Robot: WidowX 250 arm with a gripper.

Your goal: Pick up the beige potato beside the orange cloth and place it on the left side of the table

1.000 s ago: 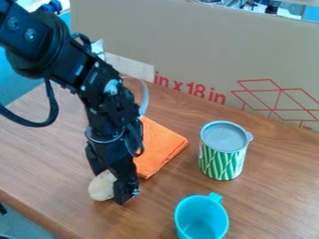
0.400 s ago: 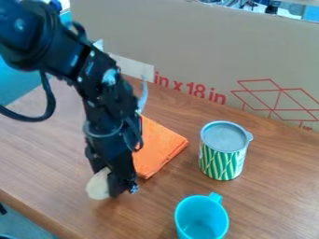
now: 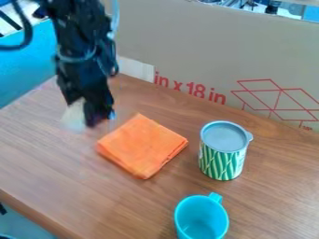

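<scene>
The black gripper [image 3: 86, 115] hangs at the upper left, above the wooden surface and up and left of the orange cloth. It is shut on a whitish, rounded object [image 3: 73, 115], which is blurred and partly hidden behind the fingers. The folded orange cloth [image 3: 143, 145] lies flat near the middle. To its right stands a green-and-white can [image 3: 222, 161] with a grey lid. A turquoise cup [image 3: 200, 218] with a small handle stands upright near the bottom edge.
A large cardboard panel [image 3: 211, 56] with red print stands along the back of the wooden table [image 3: 81, 186]. The table's front edge slants across the lower left. Blue material [image 3: 25, 65] lies beyond the table at the upper left.
The gripper has risen and moved back and to the left with the whitish object in it. More of the orange cloth now shows. The can, cup and cloth have stayed in place.
</scene>
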